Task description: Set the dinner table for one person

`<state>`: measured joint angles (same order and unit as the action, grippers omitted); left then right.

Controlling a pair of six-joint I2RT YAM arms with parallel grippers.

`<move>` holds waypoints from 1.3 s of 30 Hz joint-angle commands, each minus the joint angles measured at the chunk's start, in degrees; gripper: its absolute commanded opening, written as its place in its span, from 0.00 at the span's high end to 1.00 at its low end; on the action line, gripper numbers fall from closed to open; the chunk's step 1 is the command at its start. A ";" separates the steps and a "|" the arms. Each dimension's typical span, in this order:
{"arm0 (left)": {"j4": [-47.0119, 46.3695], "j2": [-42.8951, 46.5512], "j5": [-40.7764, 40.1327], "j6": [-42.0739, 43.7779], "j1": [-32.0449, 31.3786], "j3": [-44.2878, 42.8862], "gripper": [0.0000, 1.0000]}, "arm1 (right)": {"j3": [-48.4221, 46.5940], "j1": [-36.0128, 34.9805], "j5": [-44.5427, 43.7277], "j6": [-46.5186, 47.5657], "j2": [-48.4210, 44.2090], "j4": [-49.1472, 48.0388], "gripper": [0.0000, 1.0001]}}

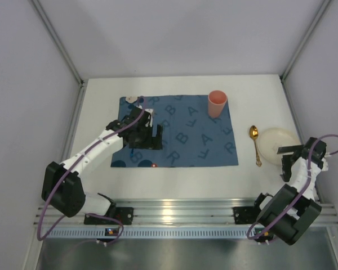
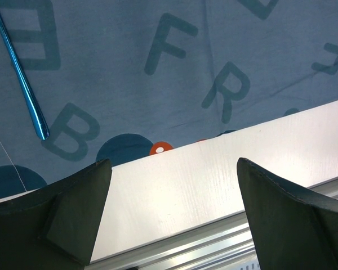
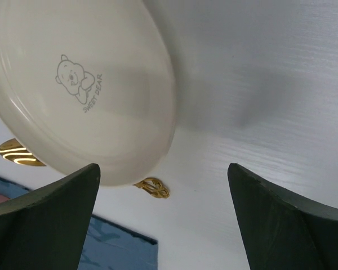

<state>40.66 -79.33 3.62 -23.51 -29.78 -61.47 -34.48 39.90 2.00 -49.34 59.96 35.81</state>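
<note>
Dinner table point(image 1: 174, 183), large flat white matte tabletop with a silver rail, spans the workspace under both my arms. Dark blue lettered cloth placemat point(image 1: 186, 140) lies mid-table, with a pink plastic cup point(image 1: 217, 103) upright at its far right corner. My left gripper point(image 2: 173, 169) is spread wide and empty over the mat's near edge, near a shiny blue metal handle point(image 2: 22, 84). My right gripper point(image 3: 163, 171) is spread too, hovering at the round cream plate point(image 3: 79, 84), which sits off the mat beside a gold spoon point(image 1: 254, 145). Probably lining up on its rim.

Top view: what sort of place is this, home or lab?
Probably a lab test cell, not a home: bare white walls with metal framing, two robot arms bolted to a rail, and a staged setting of placemat, cup, spoon and plate on a white table.
</note>
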 commanded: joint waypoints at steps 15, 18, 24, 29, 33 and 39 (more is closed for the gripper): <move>-1.29 -1.70 0.69 1.01 0.07 -1.62 0.02 | 0.12 0.62 -0.77 -0.23 13.77 -15.68 0.17; 0.11 -3.37 0.69 0.92 0.07 -3.56 0.02 | -1.90 0.53 -0.68 1.09 17.11 -16.56 0.28; 1.87 -5.13 -0.10 1.18 0.07 -6.29 0.02 | -3.40 0.62 0.90 3.28 21.94 -17.79 0.72; 2.40 -6.19 -0.63 1.36 0.07 -7.87 0.02 | -7.00 0.18 2.92 5.57 23.27 -15.00 1.00; 2.75 -6.63 -0.72 1.36 0.07 -8.92 0.02 | -12.09 -1.05 3.54 5.92 17.92 -11.65 1.00; 3.63 -8.47 0.16 1.18 0.07 -10.94 0.02 | -23.43 -3.69 4.50 6.19 11.50 -5.59 1.00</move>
<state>43.18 -87.00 3.42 -22.55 -29.78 -69.56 -51.11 37.56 5.54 -44.03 76.03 28.49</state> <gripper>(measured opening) 0.982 0.023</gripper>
